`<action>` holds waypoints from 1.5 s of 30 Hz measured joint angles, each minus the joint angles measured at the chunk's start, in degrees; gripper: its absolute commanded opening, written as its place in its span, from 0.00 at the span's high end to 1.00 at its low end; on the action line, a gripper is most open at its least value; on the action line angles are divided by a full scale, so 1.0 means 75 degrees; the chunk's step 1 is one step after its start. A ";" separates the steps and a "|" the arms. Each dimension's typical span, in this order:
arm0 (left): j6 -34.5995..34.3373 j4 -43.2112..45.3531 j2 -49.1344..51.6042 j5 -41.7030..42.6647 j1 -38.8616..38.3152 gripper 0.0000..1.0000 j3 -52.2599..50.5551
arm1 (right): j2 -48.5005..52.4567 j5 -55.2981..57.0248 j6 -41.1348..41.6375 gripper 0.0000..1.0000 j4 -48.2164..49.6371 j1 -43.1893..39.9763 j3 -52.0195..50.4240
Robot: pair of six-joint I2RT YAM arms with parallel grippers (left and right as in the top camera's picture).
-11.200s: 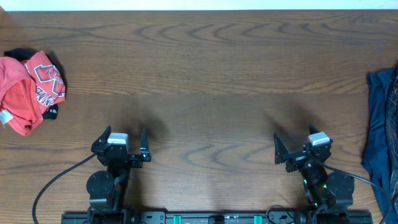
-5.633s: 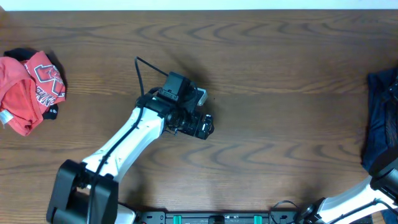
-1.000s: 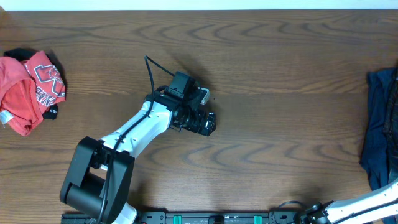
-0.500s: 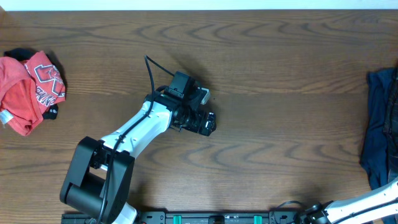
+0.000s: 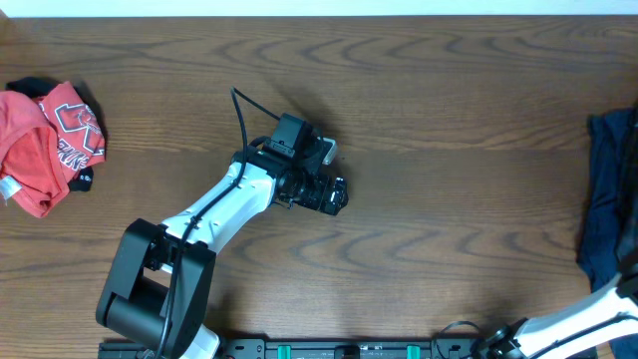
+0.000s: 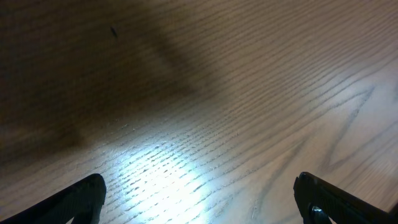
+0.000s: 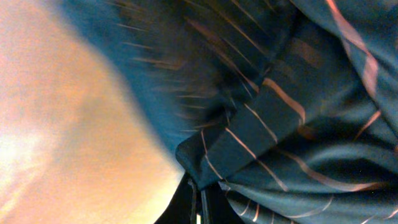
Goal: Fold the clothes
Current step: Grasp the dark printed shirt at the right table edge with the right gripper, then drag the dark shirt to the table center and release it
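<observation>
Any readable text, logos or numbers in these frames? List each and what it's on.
On the red garment: white print, crumpled and too small to read.
On the dark jersey: only thin orange lines in the right wrist view, no text showing.
Nothing else carries text.

Matt cloth jersey point(image 7: 298, 143), wood table point(image 5: 419, 90) (slight sheen).

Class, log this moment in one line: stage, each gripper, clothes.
stage: first grab | right gripper: shut on dark jersey | left gripper: open over table | red shirt: bunched, untouched
</observation>
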 measured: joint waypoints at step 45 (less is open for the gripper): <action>-0.0472 -0.2043 -0.4030 -0.2206 0.3483 0.02 0.1259 | -0.2113 0.0076 -0.0353 0.99 -0.1396 0.8469 0.1445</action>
